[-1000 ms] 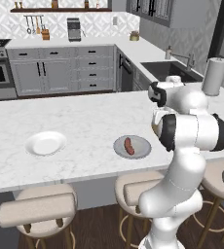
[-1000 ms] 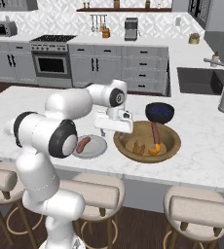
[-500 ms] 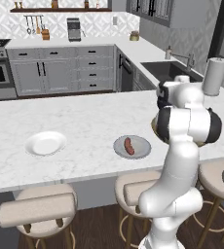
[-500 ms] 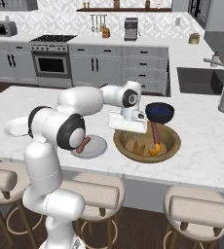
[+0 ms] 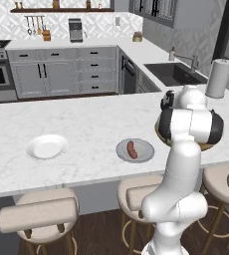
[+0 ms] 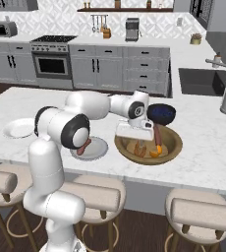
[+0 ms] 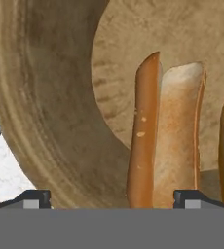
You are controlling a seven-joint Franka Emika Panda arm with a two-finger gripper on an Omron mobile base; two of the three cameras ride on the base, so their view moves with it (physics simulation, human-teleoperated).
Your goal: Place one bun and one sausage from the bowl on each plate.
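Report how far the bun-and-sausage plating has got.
Done: one sausage lies on the grey plate. In hand: the open gripper hangs empty over the wooden bowl, lined up on a bun. Left: a bun for the grey plate, and both bun and sausage for the bare white plate.

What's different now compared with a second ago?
The arm swung right, carrying the pincer from beside the grey plate to above the wooden bowl, over a bun. It remains open and empty. The sausage on the grey plate and the white plate stayed put.
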